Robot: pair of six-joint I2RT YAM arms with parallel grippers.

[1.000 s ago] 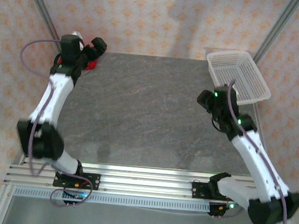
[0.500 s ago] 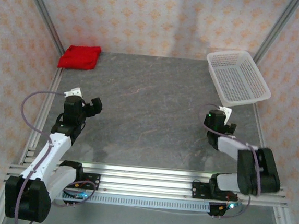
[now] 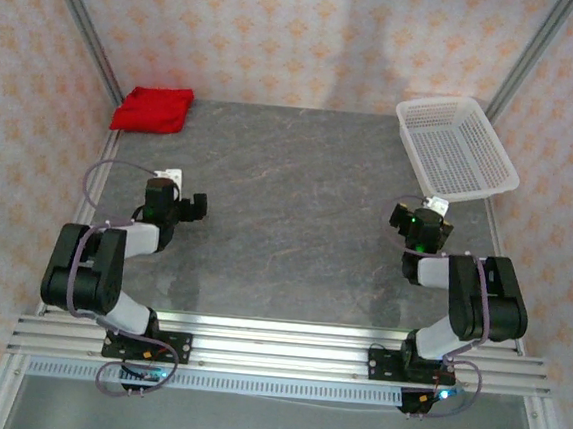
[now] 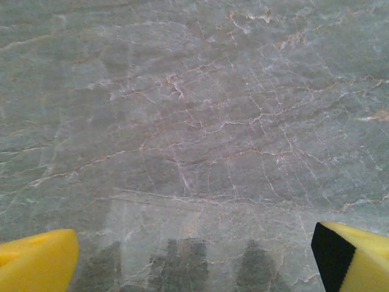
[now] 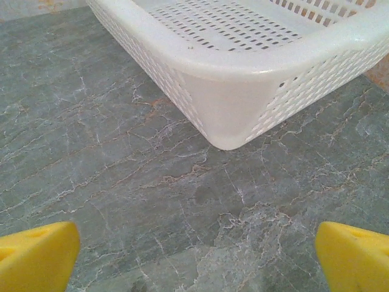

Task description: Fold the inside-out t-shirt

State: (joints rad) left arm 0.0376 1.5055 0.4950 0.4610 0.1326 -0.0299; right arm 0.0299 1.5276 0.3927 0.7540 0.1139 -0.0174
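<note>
Status: red t-shirt (image 3: 153, 109) folded, far-left corner of table (image 3: 288, 195).
You've got left gripper (image 4: 194, 255) and right gripper (image 5: 194, 255) both spread wide, empty, about halfway back across the table; right one faces white mesh basket (image 5: 243, 67).

You have a plain bright red t-shirt (image 3: 153, 110) on a grey worktop (image 3: 287, 205) veined in white and rust. The mesh basket (image 5: 231, 115) is white. The wall (image 3: 282, 33) is pale peach, seemingly with an orange floral repeat. The left end effector (image 4: 194, 264) has yellow fingertips (image 4: 36, 261).
</note>
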